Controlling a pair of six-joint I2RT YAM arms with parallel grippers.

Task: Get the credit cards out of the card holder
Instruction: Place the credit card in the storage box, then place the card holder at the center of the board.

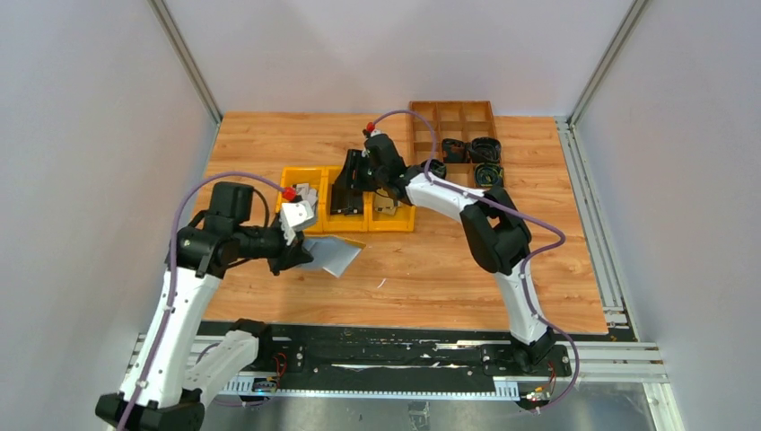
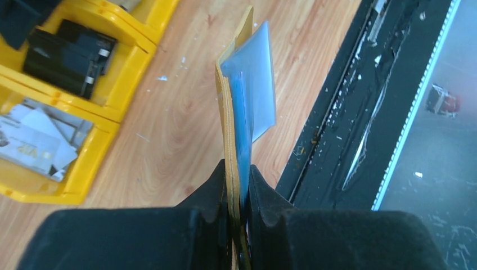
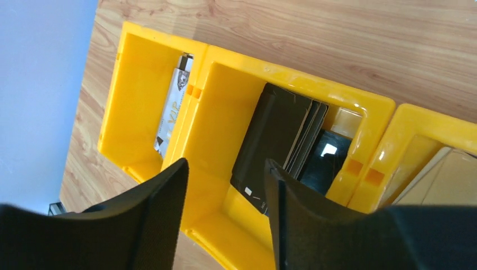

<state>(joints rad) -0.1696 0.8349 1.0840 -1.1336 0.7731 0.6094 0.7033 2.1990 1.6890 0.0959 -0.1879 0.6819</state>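
Note:
My left gripper (image 1: 301, 251) is shut on the card holder (image 1: 334, 255), a mustard-tan flat wallet with a silver-grey face, held well above the table in front of the yellow bins. The left wrist view shows the card holder (image 2: 229, 118) edge-on, pinched between the black fingers of the left gripper (image 2: 239, 180). Whether a card sits inside it does not show. Credit cards lie in the bins: silver ones (image 3: 171, 112) in the left bin, black ones (image 3: 275, 135) in the middle, beige ones (image 3: 444, 174) on the right. My right gripper (image 3: 225, 191) hangs open over the middle bin, holding nothing.
Three yellow bins (image 1: 345, 227) stand in a row mid-table. A brown divided tray (image 1: 453, 117) with black items (image 1: 471, 153) is at the back right. The table's near edge and a black rail (image 2: 360, 112) lie well in front of the card holder.

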